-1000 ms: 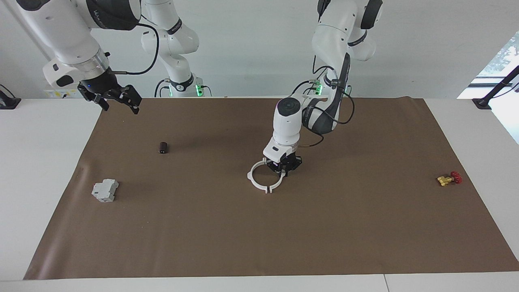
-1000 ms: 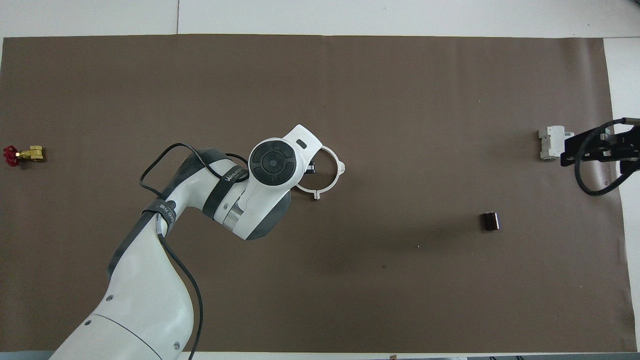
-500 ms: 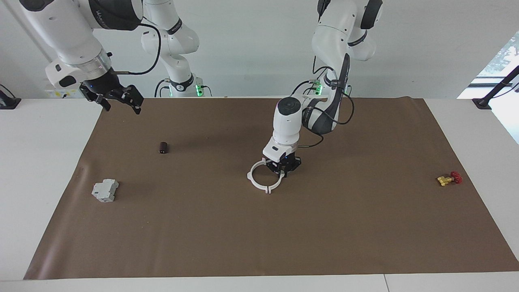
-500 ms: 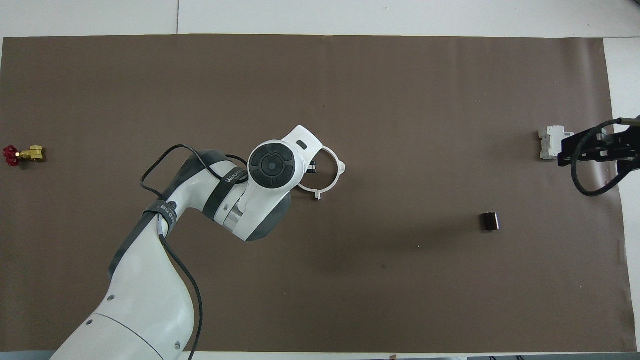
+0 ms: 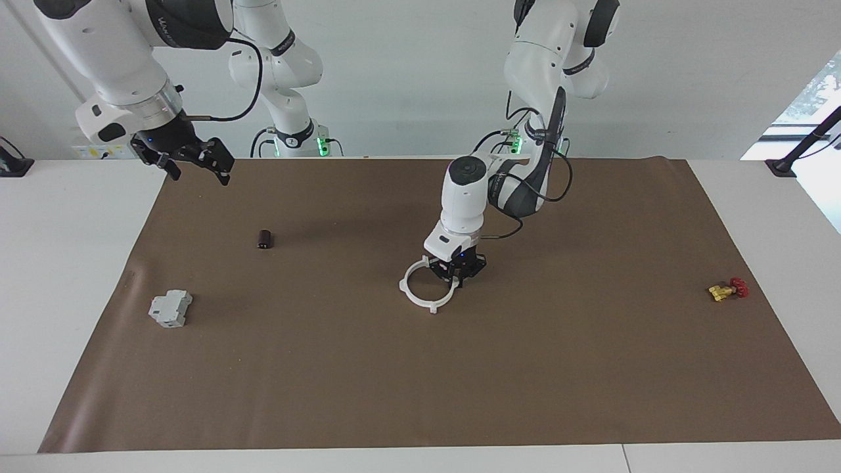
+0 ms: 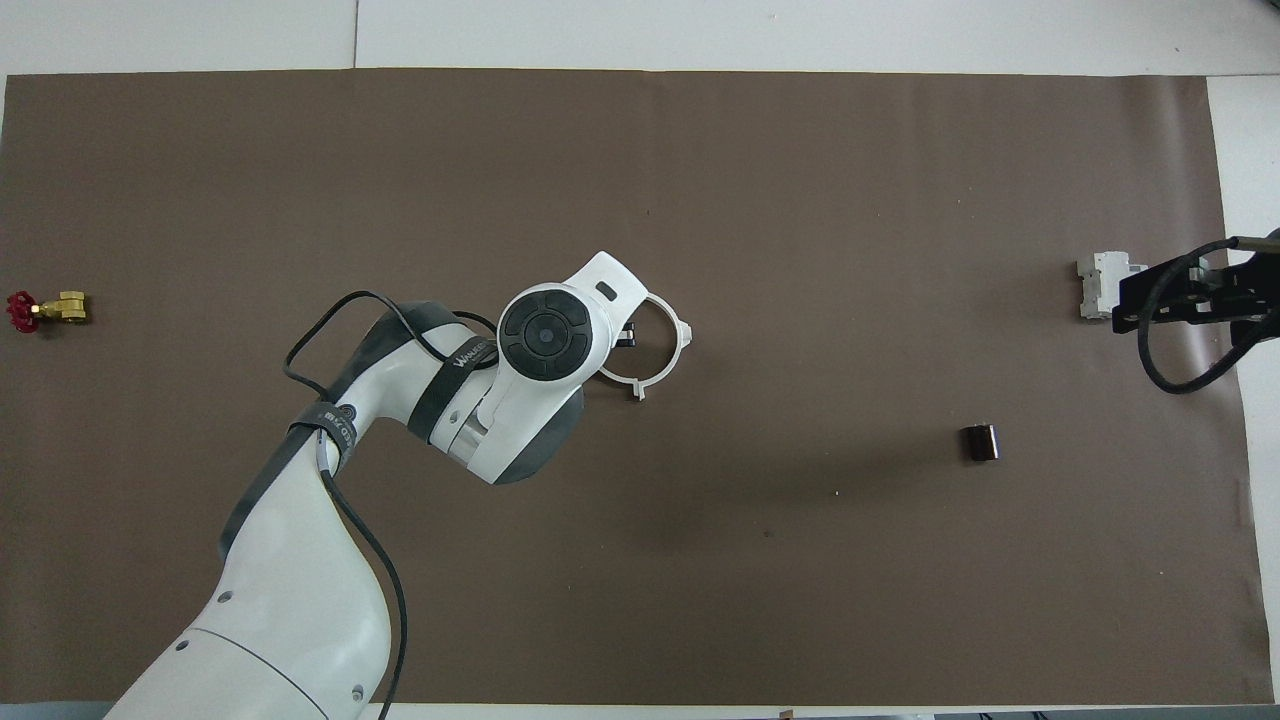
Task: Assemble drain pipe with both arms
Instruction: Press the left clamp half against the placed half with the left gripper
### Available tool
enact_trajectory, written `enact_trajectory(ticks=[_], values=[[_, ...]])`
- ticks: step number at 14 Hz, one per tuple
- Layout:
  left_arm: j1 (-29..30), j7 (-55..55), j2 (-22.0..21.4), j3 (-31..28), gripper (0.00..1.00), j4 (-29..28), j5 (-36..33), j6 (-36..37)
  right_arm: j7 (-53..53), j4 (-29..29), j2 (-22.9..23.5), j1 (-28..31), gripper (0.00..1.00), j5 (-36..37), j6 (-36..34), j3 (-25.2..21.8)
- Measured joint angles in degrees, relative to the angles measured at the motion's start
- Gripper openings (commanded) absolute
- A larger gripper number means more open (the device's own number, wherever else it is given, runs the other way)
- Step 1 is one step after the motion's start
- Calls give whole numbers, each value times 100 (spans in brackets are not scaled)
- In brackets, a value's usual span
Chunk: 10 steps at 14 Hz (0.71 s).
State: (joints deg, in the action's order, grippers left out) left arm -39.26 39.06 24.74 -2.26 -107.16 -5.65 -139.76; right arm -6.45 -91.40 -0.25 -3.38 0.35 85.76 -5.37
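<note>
1. We find the drain pipe [image 5: 426, 290] lying flat on the brown mat [image 5: 525, 368] of the counter [image 5: 66, 263], near the mat's middle. It reads as a closed white ring with small tabs protruding at its rim, so we judge the two halves to be already joined.

2. The left gripper [image 5: 457, 274] is down at the ring's edge on the side toward the left arm's end. Whether its fingers are clamped on the rim or released, we cannot tell.

3. The right gripper [image 5: 194, 159] hangs in the air over the mat's edge at the right arm's end; its fingers are spread apart and hold nothing. That arm waits.

4. Handling, in our judgement: the ring is thin plastic, light and somewhat springy, and the joints could part under twisting. A hold across the band, near a tab, looks soundest.

5. Also present: a grey block [image 5: 169, 308], a small dark cylinder [image 5: 264, 239] and a red-and-yellow valve [image 5: 728, 289], all well apart from the ring.
</note>
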Motion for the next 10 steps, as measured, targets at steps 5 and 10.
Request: enact_trajectory(ticks=[5,10], values=[[0,-36,-2,-1,0,-15,-1,-45,0,0,0,1,100,0,0,-1],[0,-51,-7,-2,76,-72,-2,-151,0,0,0,1,100,0,0,-1]])
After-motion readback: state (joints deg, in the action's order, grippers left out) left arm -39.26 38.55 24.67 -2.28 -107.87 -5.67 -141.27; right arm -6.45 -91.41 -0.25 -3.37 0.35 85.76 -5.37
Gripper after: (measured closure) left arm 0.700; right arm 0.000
